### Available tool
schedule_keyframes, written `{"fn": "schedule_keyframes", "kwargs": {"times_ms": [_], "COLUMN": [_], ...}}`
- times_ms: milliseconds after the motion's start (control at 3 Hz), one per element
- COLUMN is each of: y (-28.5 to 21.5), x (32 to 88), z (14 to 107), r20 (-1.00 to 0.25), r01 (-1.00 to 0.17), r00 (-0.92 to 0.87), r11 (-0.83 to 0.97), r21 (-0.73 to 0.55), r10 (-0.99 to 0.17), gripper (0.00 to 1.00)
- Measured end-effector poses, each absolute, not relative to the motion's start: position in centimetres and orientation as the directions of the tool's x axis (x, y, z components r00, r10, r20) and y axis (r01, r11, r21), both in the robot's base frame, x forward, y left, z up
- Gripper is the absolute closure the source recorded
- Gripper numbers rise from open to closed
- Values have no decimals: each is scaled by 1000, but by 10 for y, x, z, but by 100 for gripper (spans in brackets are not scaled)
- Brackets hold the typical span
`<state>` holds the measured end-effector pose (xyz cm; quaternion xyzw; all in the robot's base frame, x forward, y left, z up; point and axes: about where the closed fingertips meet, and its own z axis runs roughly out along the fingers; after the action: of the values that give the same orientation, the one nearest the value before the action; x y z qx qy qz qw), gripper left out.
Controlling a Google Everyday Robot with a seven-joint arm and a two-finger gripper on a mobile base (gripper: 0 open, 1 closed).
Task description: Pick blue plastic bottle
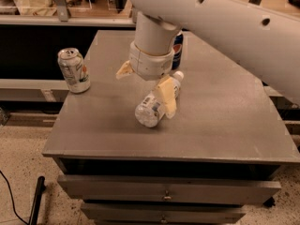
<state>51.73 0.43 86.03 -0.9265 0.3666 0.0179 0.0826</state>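
Now low over the middle of the desk (225, 125) with the hand (144, 93), its two cream fingers (165, 97) spread apart and clamped on nothing. Right under the hand, lying on its side: the blue plastic bottle (149, 110), clear, white cap pointing away beyond the hand, base toward the camera. Nearer finger down across the bottle's label, perhaps touching it, hard to tell from this angle; farther finger lifted clear on the other side. Well apart from the hand, off toward the view's left and upright by the desk's edge: a white-and-green soda can (73, 71). Just behind the wrist, mostly hidden: a blue Pepsi can (178, 50).
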Motion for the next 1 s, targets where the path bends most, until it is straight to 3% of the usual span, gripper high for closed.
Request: {"fn": "schedule_keyframes", "kwargs": {"times_ms": [333, 667, 1000], "y": [-6, -5, -4], "x": [528, 528, 528], "z": [845, 845, 845], "r20": [-87, -86, -85], "r01": [-705, -704, -703], "r00": [708, 709, 710], "r11": [-695, -696, -696], "r21": [-140, -144, -146], "r10": [-701, -700, -699], "gripper": [0, 16, 39]}}
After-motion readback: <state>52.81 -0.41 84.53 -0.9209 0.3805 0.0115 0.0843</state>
